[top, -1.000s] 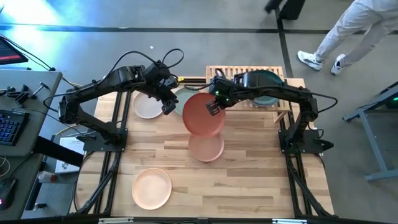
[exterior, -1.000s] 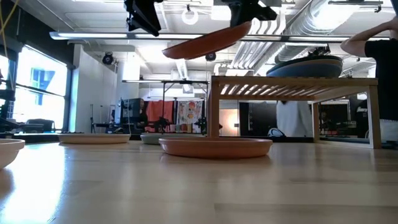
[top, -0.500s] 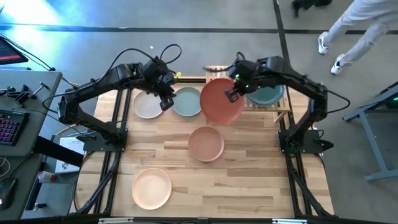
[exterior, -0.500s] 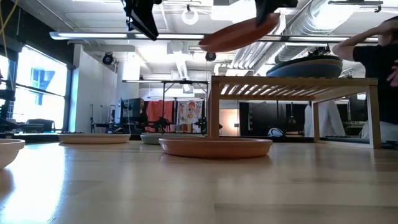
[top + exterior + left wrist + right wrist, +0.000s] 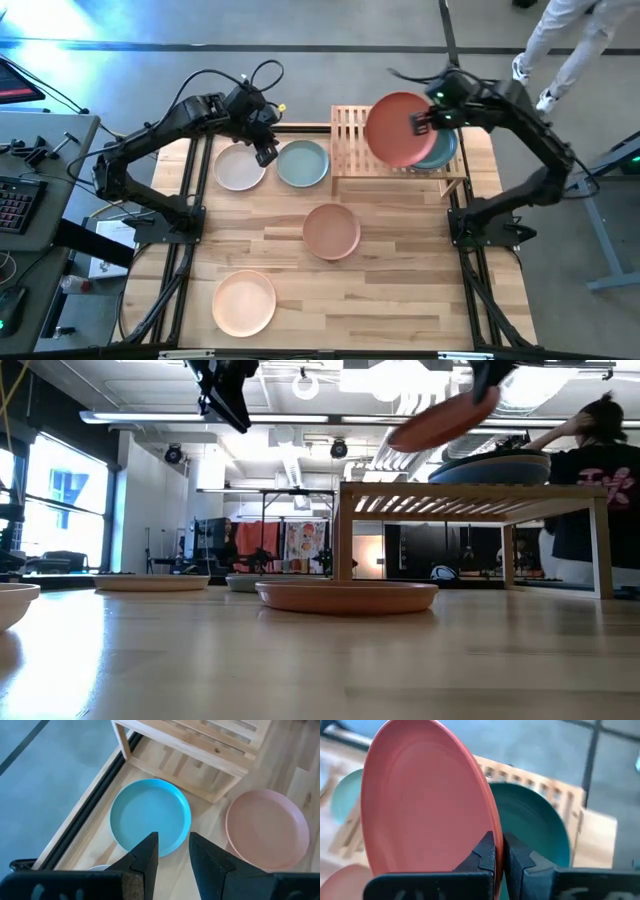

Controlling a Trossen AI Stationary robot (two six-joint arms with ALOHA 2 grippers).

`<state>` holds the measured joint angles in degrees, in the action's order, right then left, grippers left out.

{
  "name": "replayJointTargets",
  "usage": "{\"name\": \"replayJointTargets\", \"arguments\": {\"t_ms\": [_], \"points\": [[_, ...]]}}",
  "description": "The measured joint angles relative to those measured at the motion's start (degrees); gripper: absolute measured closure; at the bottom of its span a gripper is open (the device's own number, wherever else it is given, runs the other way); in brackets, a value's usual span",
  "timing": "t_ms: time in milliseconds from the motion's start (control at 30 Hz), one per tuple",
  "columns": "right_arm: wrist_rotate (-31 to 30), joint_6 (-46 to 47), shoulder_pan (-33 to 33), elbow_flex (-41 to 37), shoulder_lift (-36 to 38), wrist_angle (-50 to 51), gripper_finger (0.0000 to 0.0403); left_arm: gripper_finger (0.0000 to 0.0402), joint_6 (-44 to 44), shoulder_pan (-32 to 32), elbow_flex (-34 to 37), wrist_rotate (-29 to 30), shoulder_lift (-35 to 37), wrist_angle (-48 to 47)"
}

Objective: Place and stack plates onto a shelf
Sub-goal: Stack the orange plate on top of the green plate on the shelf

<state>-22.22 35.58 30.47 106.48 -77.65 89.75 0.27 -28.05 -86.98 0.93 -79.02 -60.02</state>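
Note:
My right gripper (image 5: 420, 122) is shut on the orange-red plate (image 5: 398, 130) and holds it in the air over the slatted wooden shelf (image 5: 350, 140). Below it, a dark green plate (image 5: 447, 152) lies flat on the shelf's right part. In the low view the orange-red plate (image 5: 445, 422) hangs tilted above the shelf (image 5: 475, 495). My left gripper (image 5: 265, 150) is open and holds nothing, raised over the gap between the off-white plate (image 5: 238, 167) and the blue plate (image 5: 303, 163). The blue plate (image 5: 150, 817) shows beyond its fingers. My right gripper pinches the orange-red plate's rim (image 5: 495, 827) between its two fingers, one on the upper face and one on the underside. The fingers come from the table's right side. The plate is lifted clear and tilted, its free edge (image 5: 400, 440) lower than the held edge.
A tan-pink plate (image 5: 331, 230) rests on the table's middle and a peach plate (image 5: 244, 303) near the front left. The shelf's left half (image 5: 350, 125) shows bare slats. A person (image 5: 590, 480) stands beyond the table's far right corner.
My right gripper has carried the orange-red plate up and toward the table's far right, from above the tan-pink plate to above the shelf and the dark green plate. The plate has stayed tilted in the hold. My left gripper has drifted slightly toward the far edge.

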Motion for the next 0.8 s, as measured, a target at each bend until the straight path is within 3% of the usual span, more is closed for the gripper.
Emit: {"name": "replayJointTargets", "arguments": {"t_ms": [400, 800], "points": [[1.5, 15.5, 7.6, -22.7, 20.5, -11.6, 0.0403, 0.0305, 0.0, -3.4, 0.0, 0.0, 0.0, 0.0], [-1.4, 36.6, 7.6, -39.0, 30.9, -15.8, 0.0403, 0.0305, 0.0, -3.5, 0.0, 0.0, 0.0, 0.0]]}}
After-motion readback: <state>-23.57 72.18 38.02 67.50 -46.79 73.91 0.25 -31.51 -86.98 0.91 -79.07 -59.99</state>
